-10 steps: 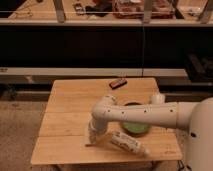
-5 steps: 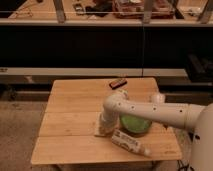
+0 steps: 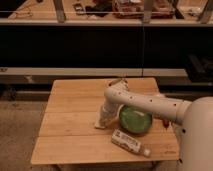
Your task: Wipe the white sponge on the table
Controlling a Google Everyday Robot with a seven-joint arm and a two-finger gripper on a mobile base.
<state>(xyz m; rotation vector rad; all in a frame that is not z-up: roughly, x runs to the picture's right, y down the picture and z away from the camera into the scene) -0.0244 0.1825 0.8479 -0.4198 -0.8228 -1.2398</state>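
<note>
Light wooden table (image 3: 65,107) across the lower half of the frame, made of wide planks. Big white robot body (image 3: 197,135) at the lower right edge, covering that corner of the table. White robot arm (image 3: 150,102) reaching out from it toward the left, bent at a round elbow near the middle of the frame, then pointing down.

Gripper (image 3: 103,119) at the end of the arm, low over the table, just left of the middle of the frame. Right under it, the white sponge (image 3: 99,125): small, flat and pale, lying on the wood and touching the tip of the gripper. Clenched or let go? Clenched.

Just right of the gripper, a round green bowl (image 3: 136,121), close beside the sponge and much bigger, its top edge partly under the arm. Below the bowl, near the bottom of the frame, a white bottle (image 3: 130,142) with a label, lying on its side and slanting down to the right. Up at the far edge of the table, a small dark thing (image 3: 116,81), too small to name.

Behind the table, a long dark counter (image 3: 75,50) across the upper half of the frame. Grey floor (image 3: 20,125) at the left.
</note>
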